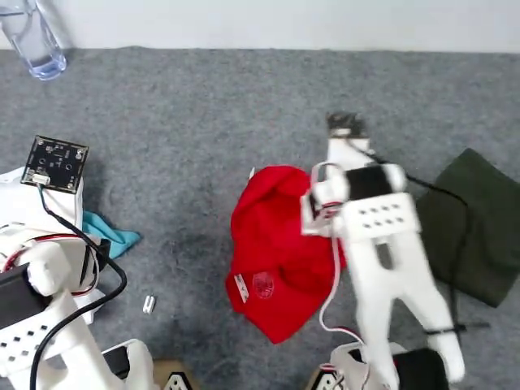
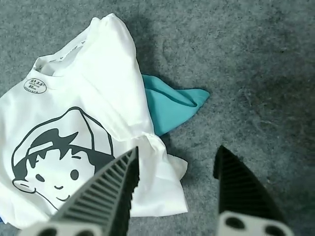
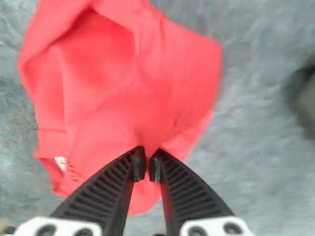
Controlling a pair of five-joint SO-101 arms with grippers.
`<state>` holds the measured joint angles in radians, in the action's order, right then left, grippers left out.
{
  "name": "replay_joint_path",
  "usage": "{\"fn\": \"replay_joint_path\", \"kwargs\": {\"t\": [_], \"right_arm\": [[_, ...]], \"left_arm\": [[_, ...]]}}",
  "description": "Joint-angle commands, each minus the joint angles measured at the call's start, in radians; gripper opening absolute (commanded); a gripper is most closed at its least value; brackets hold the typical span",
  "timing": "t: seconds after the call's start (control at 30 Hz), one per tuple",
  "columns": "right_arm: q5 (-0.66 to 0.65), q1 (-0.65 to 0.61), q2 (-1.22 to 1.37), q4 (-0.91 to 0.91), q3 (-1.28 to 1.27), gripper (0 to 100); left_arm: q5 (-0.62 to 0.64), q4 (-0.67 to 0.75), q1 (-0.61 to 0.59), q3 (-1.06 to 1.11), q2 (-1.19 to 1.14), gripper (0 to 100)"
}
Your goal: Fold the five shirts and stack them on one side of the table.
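While its two black fingers (image 3: 115,184) are pressed almost together, the right pincer (image 3: 147,164) is clamped on a fold of the red shirt (image 3: 123,88). The cloth rises bunched and wrinkled from the tips. Around the shirt lies the grey, felt-like table (image 3: 256,123).

In the high view the red shirt (image 1: 276,252) is a crumpled heap a little right of the centre of the frame. It is not folded, and a small white label shows at its lower left edge. The white right arm (image 1: 390,268) comes up from the lower edge of the frame and touches the shirt's right side. Just right of this arm, at the right edge of the frame, lies the dark green shirt (image 1: 479,227), flat and apart from the red one.

The left pincer (image 2: 177,182) has its fingers wide apart and holds nothing. It hangs over the bare table (image 2: 256,73), just beside the hem of the white shirt (image 2: 83,128), which has a drawing of a child's face in a cap. A teal shirt (image 2: 172,105) lies partly under the white one, and one corner comes out at the side.

In the high view the white shirt (image 1: 16,191) and the teal shirt (image 1: 114,236) are at the left edge of the frame, beside the left arm (image 1: 49,325). A clear bottle (image 1: 32,41) stands in the upper left corner. A small white piece (image 1: 149,305) lies alone at the lower left.
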<state>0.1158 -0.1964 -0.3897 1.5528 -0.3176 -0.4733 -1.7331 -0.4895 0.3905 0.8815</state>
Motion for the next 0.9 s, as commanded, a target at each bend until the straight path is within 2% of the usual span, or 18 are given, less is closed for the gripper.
{"fn": "replay_joint_path", "kwargs": {"t": [0.0,0.13,0.27,0.4,0.47,0.57,0.7,0.87], "right_arm": [[-0.216,0.125,-0.07,0.025,0.057,3.5],[-0.345,0.242,-0.065,0.058,0.058,0.9],[-0.46,0.303,-0.056,0.105,0.052,0.8],[-0.503,0.344,-0.004,0.096,-0.006,0.8],[-0.468,0.312,0.035,0.068,-0.038,0.9],[-0.322,0.243,0.087,0.027,-0.078,2.8],[-0.146,0.13,0.148,0.007,-0.121,16.9],[-0.051,0.053,0.17,0.002,-0.124,31.0]], "left_arm": [[-0.009,-0.011,-0.005,-0.008,0.008,23],[-0.008,-0.011,-0.003,-0.008,0.008,23],[-0.008,-0.011,-0.003,-0.008,0.008,23],[-0.008,-0.012,-0.003,-0.008,0.008,23],[-0.008,-0.012,-0.003,-0.008,0.008,23],[-0.006,-0.012,-0.003,-0.008,0.008,23],[-0.006,-0.012,-0.003,-0.008,0.008,23],[-0.006,-0.012,-0.003,-0.008,0.008,23]]}}
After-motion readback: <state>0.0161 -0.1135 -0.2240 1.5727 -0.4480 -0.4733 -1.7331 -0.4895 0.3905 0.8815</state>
